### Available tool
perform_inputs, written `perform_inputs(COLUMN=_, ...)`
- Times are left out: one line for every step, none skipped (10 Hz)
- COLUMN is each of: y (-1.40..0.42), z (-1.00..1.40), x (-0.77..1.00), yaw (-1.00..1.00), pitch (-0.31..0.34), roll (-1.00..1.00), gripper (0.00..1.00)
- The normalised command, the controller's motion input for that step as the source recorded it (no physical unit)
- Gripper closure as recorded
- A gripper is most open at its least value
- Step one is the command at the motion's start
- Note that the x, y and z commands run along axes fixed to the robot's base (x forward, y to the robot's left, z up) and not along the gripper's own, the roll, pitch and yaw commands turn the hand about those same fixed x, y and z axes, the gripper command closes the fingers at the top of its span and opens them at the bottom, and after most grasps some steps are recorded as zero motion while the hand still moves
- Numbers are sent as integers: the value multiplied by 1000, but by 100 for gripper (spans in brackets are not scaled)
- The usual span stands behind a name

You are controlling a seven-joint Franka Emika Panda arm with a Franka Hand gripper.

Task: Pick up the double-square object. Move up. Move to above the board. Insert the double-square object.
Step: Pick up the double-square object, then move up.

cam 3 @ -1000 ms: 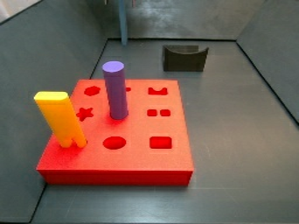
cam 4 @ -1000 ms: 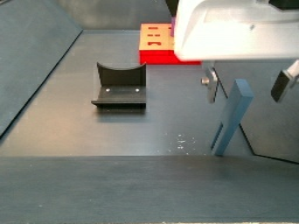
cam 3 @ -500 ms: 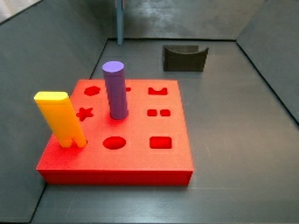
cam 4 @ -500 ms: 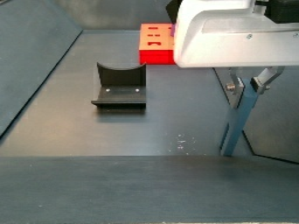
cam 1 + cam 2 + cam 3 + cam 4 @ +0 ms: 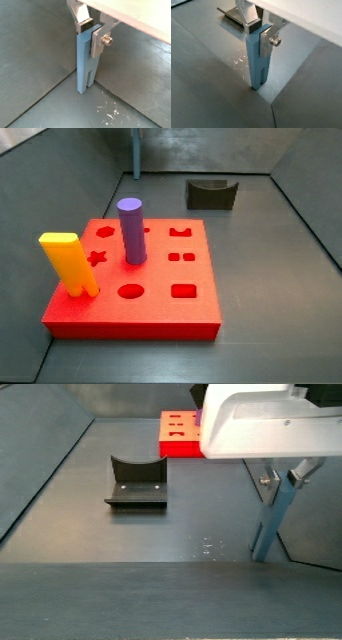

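Tool fingers, 2 flat silver plates with dark pads, are pressed against the upper end of the double-square object, 1 plate on each side, pinching it; both wrist views show this grip, with a screw head visible on the nearer plate. That object is a tall, slim, grey-blue peg standing upright, and a deep slot in its lower end splits that end into 2 square legs side by side. Its lower end meets the dark grey floor close to where the floor joins a side wall, though whether it rests there or hangs just above cannot be told. In a side view the peg hangs below the large white body of the tool near the right wall, well apart from the board, which shows in part at the back, with several holes in view. In a side view the board is a wide, flat, bright red block with shaped holes in its top, among them a star, a circle, a square and a pair of small squares. A purple round cylinder stands upright in the board, and a yellow peg stands at its near left corner. A small dark grey U-shaped block sits on the floor beyond the board, apart from it.
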Motion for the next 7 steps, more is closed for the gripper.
perform_inputs(y=0, z=0, x=0, yaw=0, pitch=0, roll=0, gripper=100)
perform_inputs(y=0, z=0, x=0, yaw=0, pitch=0, roll=0, gripper=100)
perform_inputs(y=0, z=0, x=0, yaw=0, pitch=0, roll=0, gripper=100)
perform_inputs(y=0, z=0, x=0, yaw=0, pitch=0, roll=0, gripper=100)
perform_inputs(y=0, z=0, x=0, yaw=0, pitch=0, roll=0, gripper=100)
perform_inputs(y=0, z=833, x=0, yaw=0, pitch=0, roll=0, gripper=100)
perform_inputs(y=7, z=768, x=-39, yaw=-15, pitch=36, roll=-1, gripper=100)
